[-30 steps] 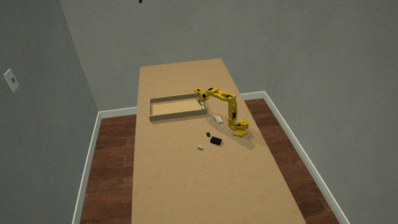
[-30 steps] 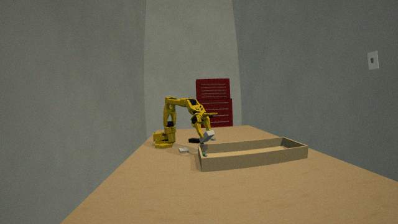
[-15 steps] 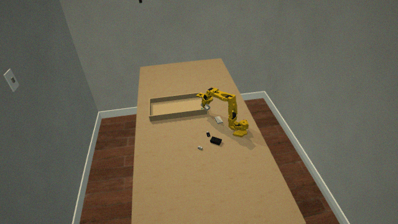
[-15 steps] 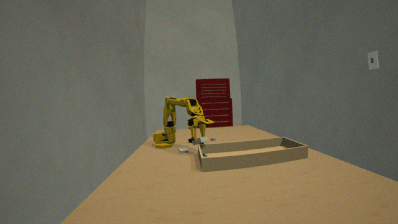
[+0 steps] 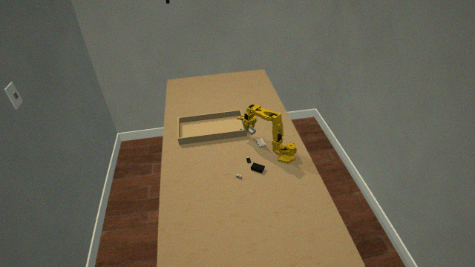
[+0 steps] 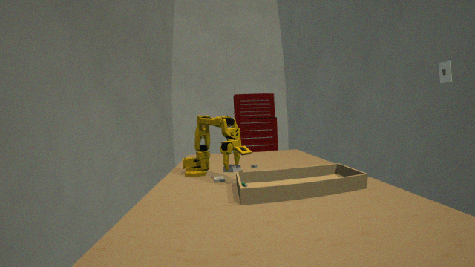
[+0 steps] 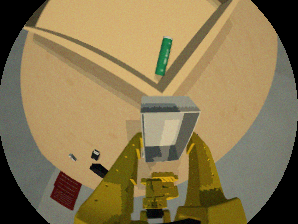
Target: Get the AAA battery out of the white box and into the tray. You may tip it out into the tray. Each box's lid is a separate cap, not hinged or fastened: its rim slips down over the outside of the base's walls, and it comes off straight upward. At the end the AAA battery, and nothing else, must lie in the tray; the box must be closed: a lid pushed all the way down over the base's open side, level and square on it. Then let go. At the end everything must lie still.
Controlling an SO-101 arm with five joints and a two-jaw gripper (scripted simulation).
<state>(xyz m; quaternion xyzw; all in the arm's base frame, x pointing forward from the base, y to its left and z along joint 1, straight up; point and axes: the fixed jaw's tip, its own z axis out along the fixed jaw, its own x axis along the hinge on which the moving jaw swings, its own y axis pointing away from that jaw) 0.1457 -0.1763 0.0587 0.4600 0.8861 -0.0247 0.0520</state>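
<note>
My gripper [image 5: 251, 130] is shut on the white box base [image 7: 168, 129] and holds it low over the table, just outside the tray's corner nearest the arm. The base also shows in the exterior view [image 6: 233, 167]. The green AAA battery [image 7: 164, 56] lies inside the tray [image 5: 211, 127], close to that corner, and it also shows in the exterior view [image 6: 243, 184]. The white lid [image 5: 260, 142] lies flat on the table between the tray and the arm's foot, apart from the base.
A black box [image 5: 257, 167], a small dark piece [image 5: 248, 159] and a small pale piece [image 5: 238, 176] lie on the table in front of the arm. A red tool cabinet [image 6: 256, 122] stands behind the table.
</note>
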